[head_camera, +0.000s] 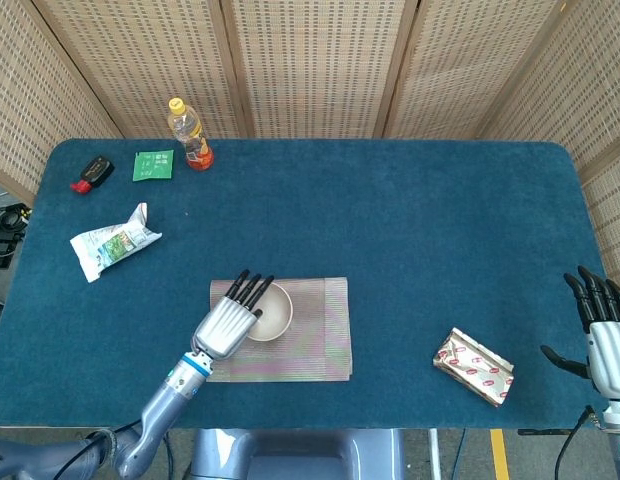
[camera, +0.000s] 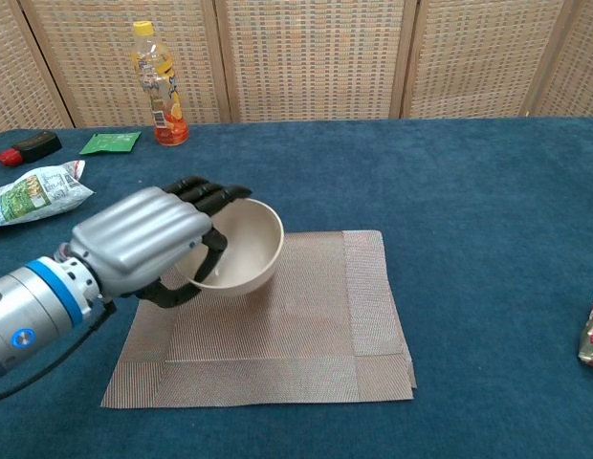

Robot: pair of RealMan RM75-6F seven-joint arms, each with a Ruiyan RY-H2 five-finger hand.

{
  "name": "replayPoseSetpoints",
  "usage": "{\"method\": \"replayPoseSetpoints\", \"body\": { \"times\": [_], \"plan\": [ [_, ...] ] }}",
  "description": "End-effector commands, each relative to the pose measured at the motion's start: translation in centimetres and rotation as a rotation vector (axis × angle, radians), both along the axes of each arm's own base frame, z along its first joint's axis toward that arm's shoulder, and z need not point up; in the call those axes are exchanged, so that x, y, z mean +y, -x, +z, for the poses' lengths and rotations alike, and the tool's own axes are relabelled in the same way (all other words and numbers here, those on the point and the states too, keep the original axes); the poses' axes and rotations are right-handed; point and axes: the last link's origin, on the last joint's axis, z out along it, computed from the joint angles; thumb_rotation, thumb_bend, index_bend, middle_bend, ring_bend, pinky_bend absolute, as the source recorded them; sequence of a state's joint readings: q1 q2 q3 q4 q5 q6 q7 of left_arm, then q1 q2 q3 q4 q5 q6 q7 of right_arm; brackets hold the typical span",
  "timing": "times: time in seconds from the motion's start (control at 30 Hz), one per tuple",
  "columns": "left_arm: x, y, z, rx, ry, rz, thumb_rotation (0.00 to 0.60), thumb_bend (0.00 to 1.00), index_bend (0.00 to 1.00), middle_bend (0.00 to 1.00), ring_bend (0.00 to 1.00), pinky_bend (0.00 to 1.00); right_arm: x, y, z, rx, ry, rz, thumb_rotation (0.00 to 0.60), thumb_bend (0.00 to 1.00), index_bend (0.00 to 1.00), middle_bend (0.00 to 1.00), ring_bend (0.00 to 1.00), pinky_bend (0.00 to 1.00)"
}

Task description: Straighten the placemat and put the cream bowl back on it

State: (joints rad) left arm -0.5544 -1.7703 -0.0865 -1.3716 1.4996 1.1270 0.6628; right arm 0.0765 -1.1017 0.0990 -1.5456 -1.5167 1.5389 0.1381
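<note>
Right now the left hand [camera: 143,244] has hold of the cream bowl [camera: 241,246], with its dark fingers [camera: 206,194] hooked over the near rim and the thumb underneath. The bowl is tipped and looks lifted a little, up over the back left part of the placemat [camera: 306,330]. So the step in hand seems to be taking the bowl off the mat so the mat can be fixed. The mat lies flat on the blue desk [head_camera: 410,230] and looks close to square with the front edge, but a fold line shows near its right side, so it may need a small tug. Next, I think the hand should carry the bowl to a bare spot on the desk just beside the mat and set it down softly, so it does not tip or roll. The right hand [head_camera: 602,335] is far off at the right edge of the desk, fingers spread, holding nothing. Nothing stands close to the mat. A red and silver packet [head_camera: 474,365] lies well to the right. At the far left are a white snack bag [head_camera: 112,241], a green packet [head_camera: 153,165], a small black and red thing [head_camera: 92,172] and a drink bottle [head_camera: 190,133]. They are all well away.
</note>
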Motion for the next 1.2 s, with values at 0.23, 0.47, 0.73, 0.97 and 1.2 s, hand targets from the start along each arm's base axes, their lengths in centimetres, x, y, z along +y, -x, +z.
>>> {"method": "replayPoseSetpoints", "body": {
  "times": [0.23,0.47,0.73,0.97,1.2],
  "plan": [
    [2.9,7.3,6.3,0.026,-0.12,0.133,0.6,0.58,0.76,0.0,0.0,0.0,0.0,-0.1,-0.3,0.009,-0.012,-0.002,0.6,0.09,0.01,0.0,0.0,0.0],
    [3.3,12.4,9.1,0.031,-0.161,0.243,0.6,0.58,0.76,0.0,0.0,0.0,0.0,-0.2,-0.6,0.021,-0.02,-0.001,0.6,0.09,0.01,0.0,0.0,0.0],
    [1.8,18.3,11.5,0.044,-0.196,0.348,0.6,0.58,0.76,0.0,0.0,0.0,0.2,-0.4,-1.0,0.027,-0.03,0.002,0.6,0.09,0.01,0.0,0.0,0.0],
    [0.5,22.1,12.5,0.081,-0.19,0.419,0.6,0.58,0.74,0.0,0.0,0.0,0.3,-0.5,-1.0,0.028,-0.033,0.003,0.6,0.09,0.01,0.0,0.0,0.0],
    [0.0,23.6,12.4,0.098,-0.166,0.447,0.6,0.56,0.7,0.0,0.0,0.0,0.3,-0.6,-1.1,0.032,-0.035,0.004,0.6,0.09,0.01,0.0,0.0,0.0]
  ]
}}
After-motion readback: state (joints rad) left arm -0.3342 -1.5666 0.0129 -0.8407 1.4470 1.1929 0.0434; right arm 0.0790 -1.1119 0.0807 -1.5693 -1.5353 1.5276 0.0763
